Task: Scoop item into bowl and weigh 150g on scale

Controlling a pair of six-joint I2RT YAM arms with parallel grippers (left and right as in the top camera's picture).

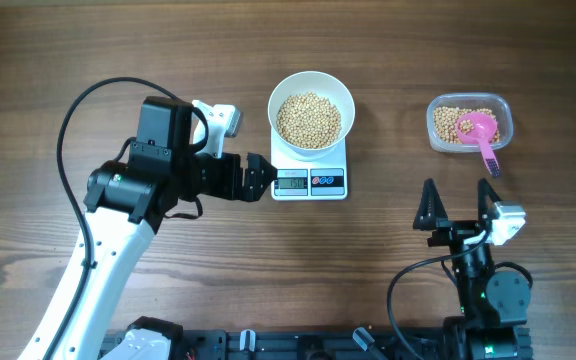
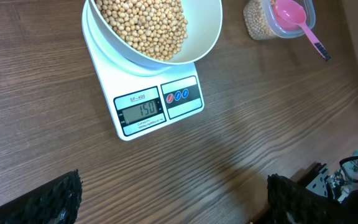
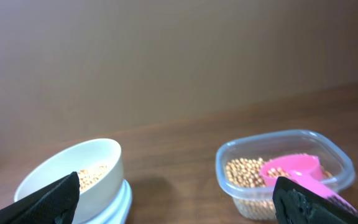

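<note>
Black right gripper (image 1: 457,190) at 5 o'clock, jaws wide, empty | left gripper (image 1: 265,176) at scale's 9 o'clock, jaws wide, empty | scale (image 1: 310,182) at 12 o'clock, reads 150 | bowl (image 1: 274,108) on it, holding beans (image 1: 308,119) | tub (image 1: 434,118) with pink scoop (image 1: 480,130) at 2 o'clock

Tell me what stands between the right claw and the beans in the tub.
Nothing visible on the table between them. The open right claw faces the tub across bare wood; only the pink scoop rests inside, on the beans.
</note>
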